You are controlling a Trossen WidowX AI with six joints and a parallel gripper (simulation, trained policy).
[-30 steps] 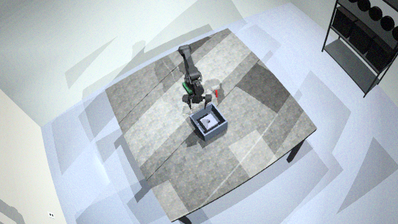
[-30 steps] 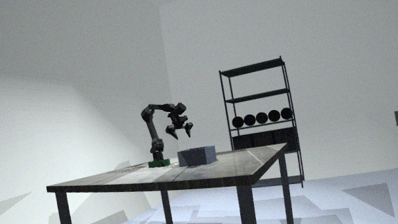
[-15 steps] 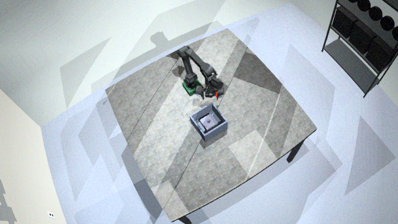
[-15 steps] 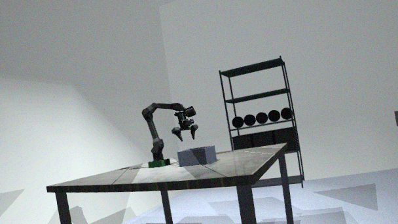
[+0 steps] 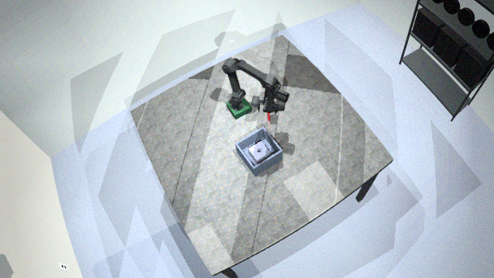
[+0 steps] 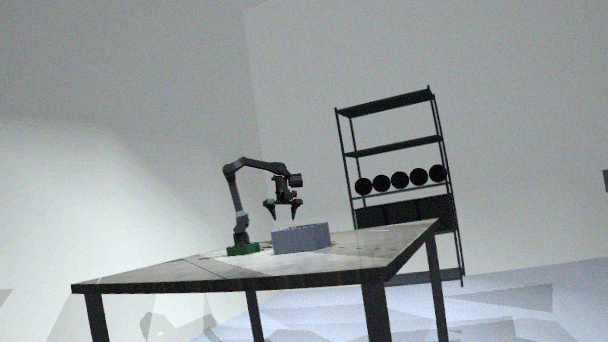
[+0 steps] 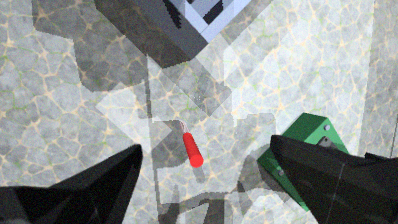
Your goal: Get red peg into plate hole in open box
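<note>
With my hand [image 5: 268,110] [image 6: 284,219] [image 7: 207,145] spread wide and holding nothing above the red peg [image 5: 269,117] [image 7: 192,150], which is on the worktop [image 5: 211,171] [image 6: 230,275] [image 7: 120,120] just outside the open box [image 5: 266,167] [image 6: 301,239] [image 7: 165,50], I should centre over it, descend straight, then close squarely across its sides.

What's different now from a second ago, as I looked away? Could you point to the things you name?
The arm [image 5: 249,69] [image 6: 260,164] has swung its pincer [image 5: 268,113] [image 6: 284,219] [image 7: 207,145] away from beside the box [image 5: 266,167] [image 6: 301,239] [image 7: 150,37] to above the red peg [image 5: 269,117] [image 7: 192,149]. Nothing was grasped or released; the pincer remains open. Peg and box stayed put.
</note>
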